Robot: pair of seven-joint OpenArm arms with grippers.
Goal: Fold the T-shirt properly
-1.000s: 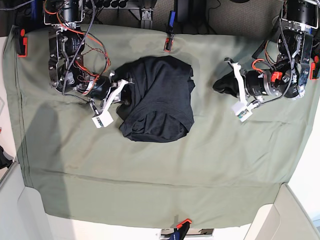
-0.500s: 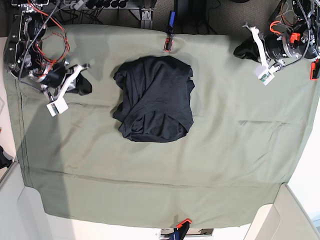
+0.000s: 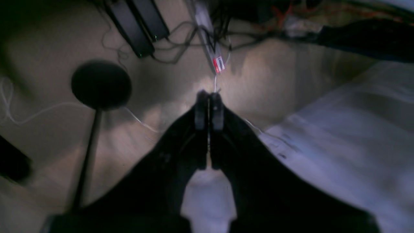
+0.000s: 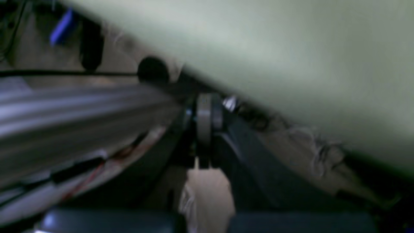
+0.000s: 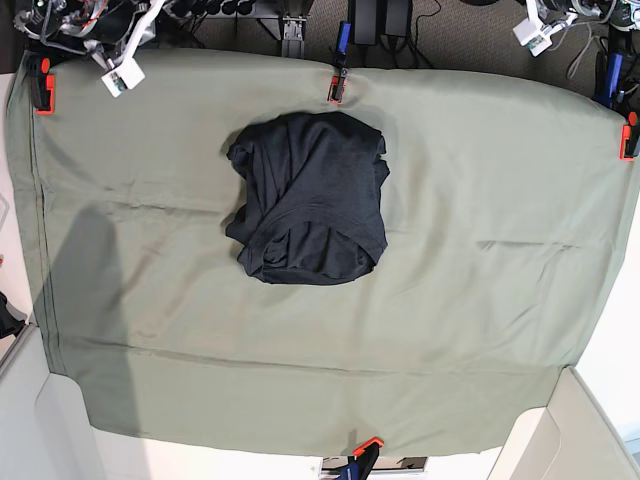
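Note:
The T-shirt [image 5: 310,200] lies as a compact dark charcoal bundle on the middle of the olive-green cloth [image 5: 470,300], with nothing touching it. Both arms are drawn back to the far corners. Only the end of the right arm [image 5: 115,45] shows at the top left of the base view, and the end of the left arm [image 5: 545,25] at the top right. In the left wrist view my left gripper [image 3: 208,100] is shut on nothing, hanging over floor and cables. In the blurred right wrist view my right gripper [image 4: 207,108] is shut and empty beside the cloth's edge.
Red clamps [image 5: 336,88] [image 5: 40,82] [image 5: 628,135] [image 5: 366,445] pin the cloth at its edges. Beyond the far edge are cables and stands [image 5: 380,25]. A black round base on a pole [image 3: 101,84] stands on the floor under the left gripper.
Both arms have drawn back from beside the T-shirt to the far corners, almost out of the base view. The T-shirt has kept its shape and place.

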